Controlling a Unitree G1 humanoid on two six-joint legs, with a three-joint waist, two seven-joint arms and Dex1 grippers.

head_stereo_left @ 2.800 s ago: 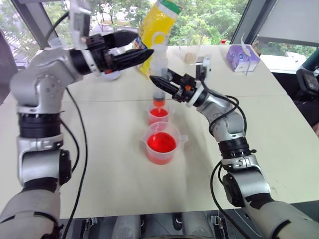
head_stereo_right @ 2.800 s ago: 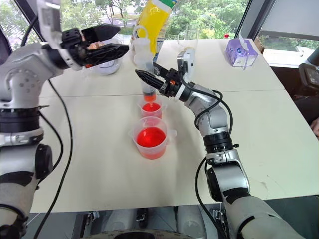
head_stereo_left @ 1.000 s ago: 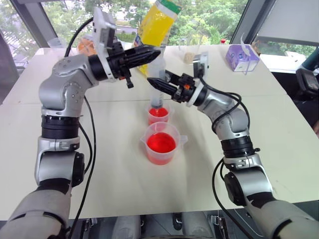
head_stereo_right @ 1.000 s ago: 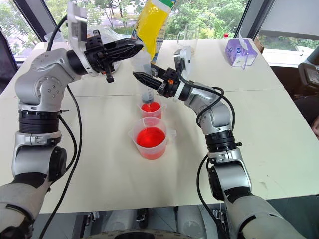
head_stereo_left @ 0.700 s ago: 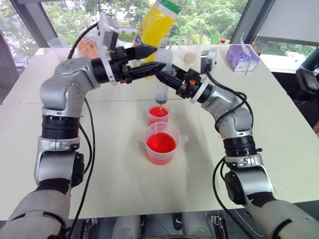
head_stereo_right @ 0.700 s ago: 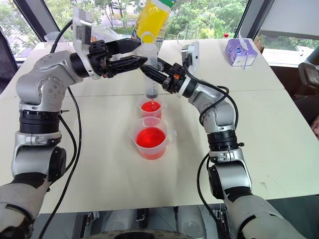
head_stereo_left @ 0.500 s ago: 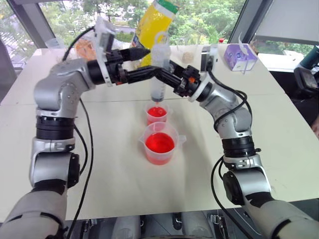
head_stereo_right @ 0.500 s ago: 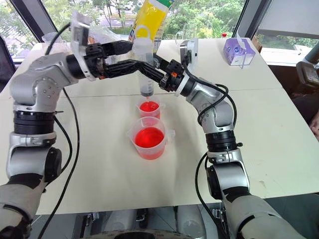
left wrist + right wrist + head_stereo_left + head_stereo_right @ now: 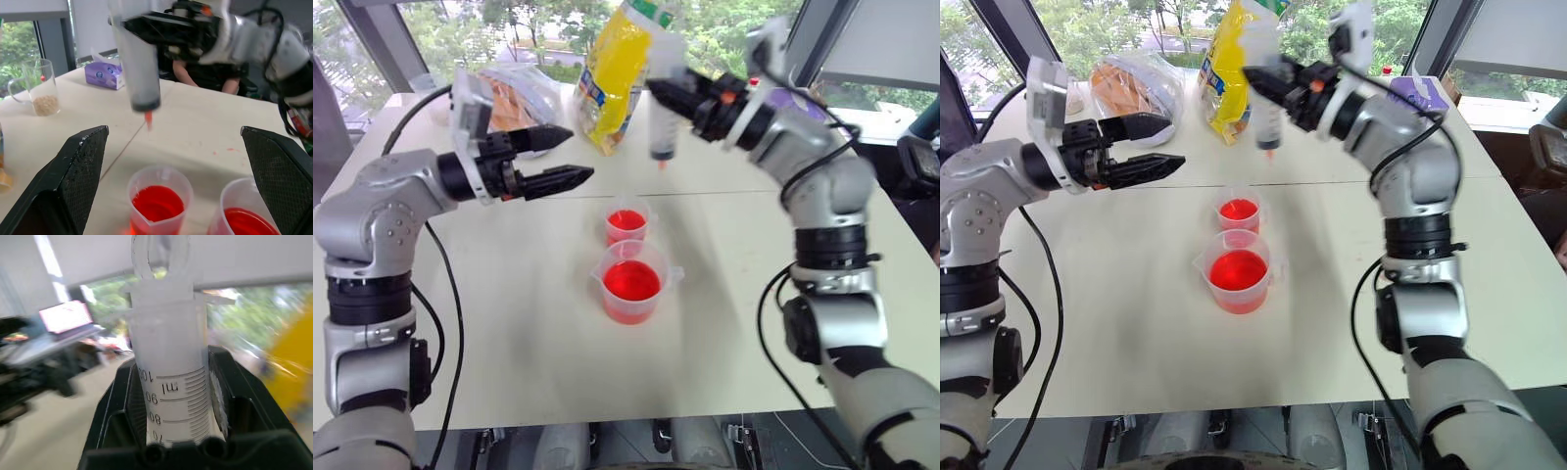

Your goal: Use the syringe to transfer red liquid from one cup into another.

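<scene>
The right gripper [image 9: 668, 95] is raised above the table [image 9: 529, 323], and its jaws are clamped on the barrel of the syringe [image 9: 662, 117]. The syringe hangs upright with its reddish tip pointing down, clear of every container. In the right wrist view the barrel sits between the two black fingers [image 9: 115, 401], with the printed volume scale facing the camera and the white plunger handle above.

The left gripper [image 9: 566, 157] is held level to the robot's left of the syringe, pointing toward the middle of the table. Its jaws are spread wide and hold nothing. In the left wrist view the two fingers frame the cups and the hanging syringe without touching them.

Two containers stand on the table below and between the grippers:
- The spouted beaker [image 9: 631, 284] is nearer the robot. It is upright and holds red liquid [image 9: 630, 280].
- The small plain cup [image 9: 627, 224] stands just behind the beaker, also upright, with red liquid inside. The syringe tip hangs above and slightly beyond this cup.

Further items lie at the far side of the table:
- A yellow bag [image 9: 619, 73], standing behind the syringe.
- A clear bag [image 9: 514, 93] with orange contents.
- A purple tissue box [image 9: 103, 75].
- A glass mug [image 9: 34, 88] holding beige grains.
</scene>
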